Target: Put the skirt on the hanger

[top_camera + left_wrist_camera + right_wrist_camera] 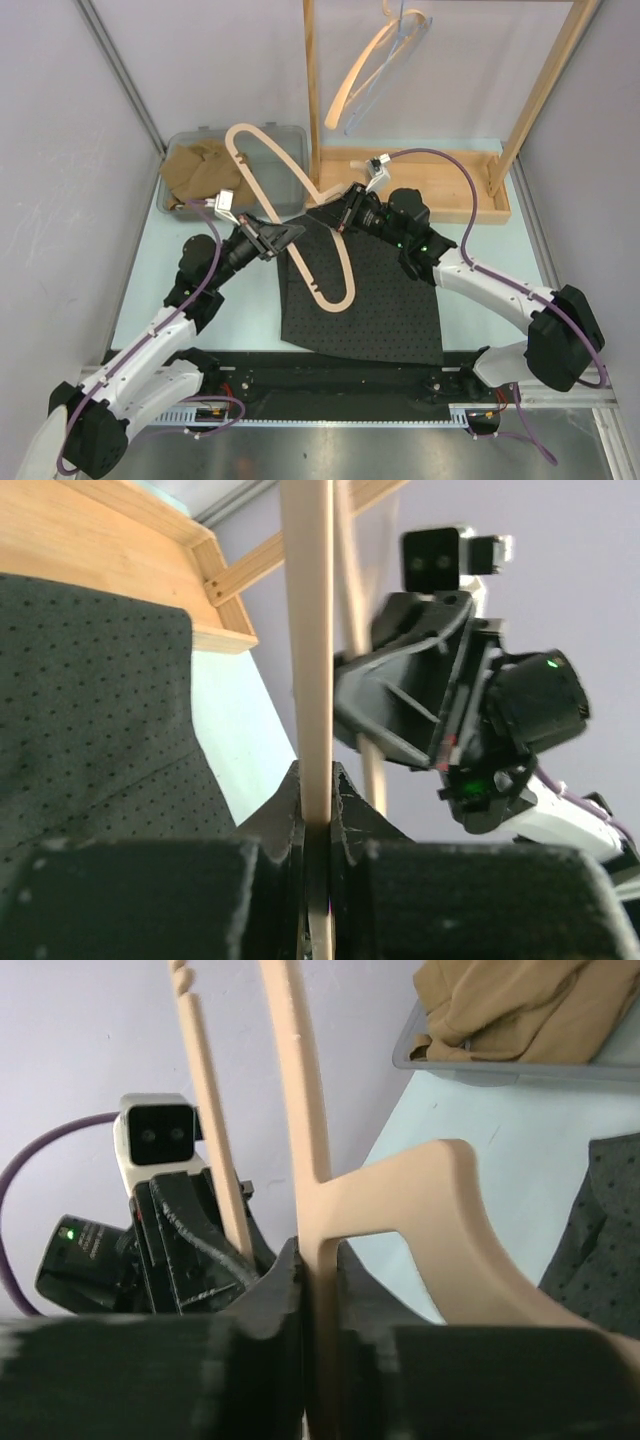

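Top external view: the black dotted skirt (385,300) lies flat on the table (150,280), right in front of the arms. The wooden hanger (250,128) sits slanted over its upper-left part. The left gripper (285,237) is pinched tight on one hanger bar, and the right gripper (343,212) is clamped on another part.
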Tool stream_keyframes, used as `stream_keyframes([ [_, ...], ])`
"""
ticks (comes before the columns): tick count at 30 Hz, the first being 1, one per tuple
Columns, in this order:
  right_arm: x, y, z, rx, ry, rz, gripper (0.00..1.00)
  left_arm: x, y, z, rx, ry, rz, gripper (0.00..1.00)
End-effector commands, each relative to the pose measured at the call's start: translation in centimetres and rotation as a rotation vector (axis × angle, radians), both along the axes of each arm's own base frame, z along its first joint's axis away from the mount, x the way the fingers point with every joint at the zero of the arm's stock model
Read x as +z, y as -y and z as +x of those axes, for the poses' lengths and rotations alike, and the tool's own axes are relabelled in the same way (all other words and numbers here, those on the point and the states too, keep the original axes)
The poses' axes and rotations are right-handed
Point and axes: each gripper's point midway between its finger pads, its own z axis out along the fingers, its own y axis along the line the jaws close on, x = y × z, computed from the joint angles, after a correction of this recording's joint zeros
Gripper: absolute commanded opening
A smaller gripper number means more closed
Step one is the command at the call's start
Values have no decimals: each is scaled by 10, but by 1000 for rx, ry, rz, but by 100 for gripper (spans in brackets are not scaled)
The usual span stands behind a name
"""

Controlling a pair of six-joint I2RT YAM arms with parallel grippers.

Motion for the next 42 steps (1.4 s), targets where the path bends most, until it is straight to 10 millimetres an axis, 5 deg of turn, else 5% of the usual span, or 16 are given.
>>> stream_keyframes([
  [1,50,0,-7,-23,140,92,0,-4,9,-9,-71,18,99,7],
  [3,45,5,-3,-62,128,62,0,-16,5,-6,-51,1,171,11],
  [6,24,11,-1,-110,97,-36,0,-26,-2,-2,-9,-17,250,43],
  [7,20,13,1,-135,97,-60,0,-23,-5,0,7,-11,270,63],
  [8,17,16,1,-145,94,-79,0,-37,-10,0,16,-45,333,70],
  [12,-17,20,-1,-174,37,-208,0,-35,-30,6,106,-41,458,86],
  [18,-62,4,-8,-174,-31,-321,0,-37,-48,14,192,-36,554,86],
  [24,-109,-32,-31,-99,-117,-374,0,-80,-61,18,227,-173,664,69],
  [33,-159,-54,-77,-61,-163,-477,0,-145,-65,-22,82,-349,763,63],
  [42,-213,-49,-92,-137,-183,-494,0,-205,-62,-71,-49,-550,726,50],
])
